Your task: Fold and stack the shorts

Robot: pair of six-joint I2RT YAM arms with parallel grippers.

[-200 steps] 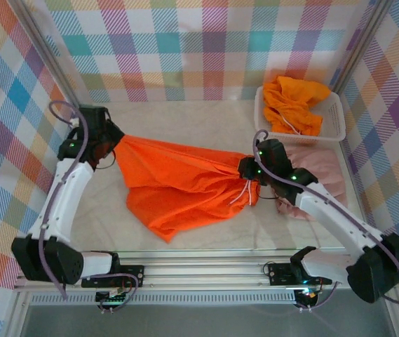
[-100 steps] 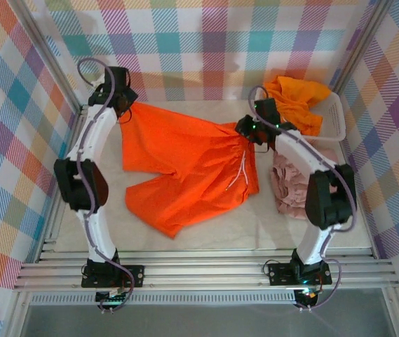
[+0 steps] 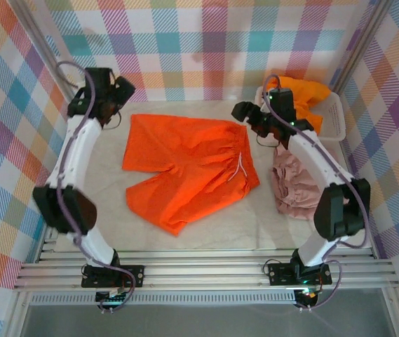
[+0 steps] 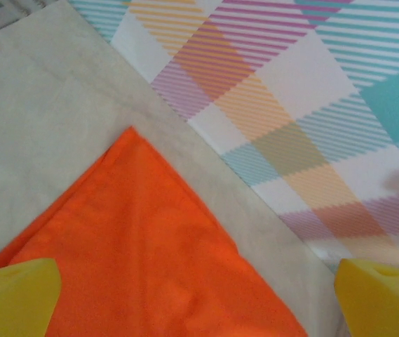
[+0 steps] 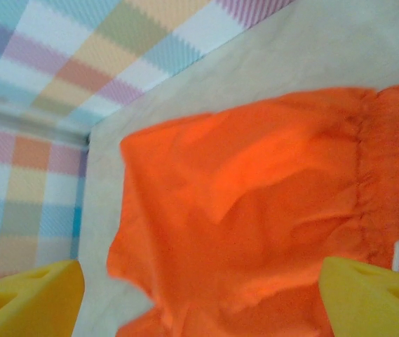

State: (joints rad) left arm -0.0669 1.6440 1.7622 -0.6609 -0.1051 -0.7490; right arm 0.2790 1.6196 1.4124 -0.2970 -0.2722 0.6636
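Observation:
One bright orange pair of shorts point(image 3: 185, 168) lies spread flat mid-table, its waist with a white drawstring point(image 3: 241, 167) to the right. My left gripper point(image 3: 117, 97) hovers open above the pair's back left corner point(image 4: 143, 246), yellow fingertips point(image 4: 13, 295) wide apart. My right gripper point(image 3: 245, 112) hangs open over the back right waist corner; below it I see the cloth point(image 5: 255, 210) and gathered waistband point(image 5: 388, 175). A dusty pink pair point(image 3: 297, 186) lies crumpled at the right. More orange shorts point(image 3: 299, 95) sit heaped in the basket.
The white lattice basket point(image 3: 334, 119) stands at the back right corner, just behind my right arm. Checked walls point(image 3: 206, 49) close in the back and both sides. Bare table point(image 3: 101, 210) shows left of and in front of the spread shorts.
Both grippers opened and let go of the orange shorts, which dropped flat onto the table. Both arms swung toward the back wall and now hover above the shorts' back corners.

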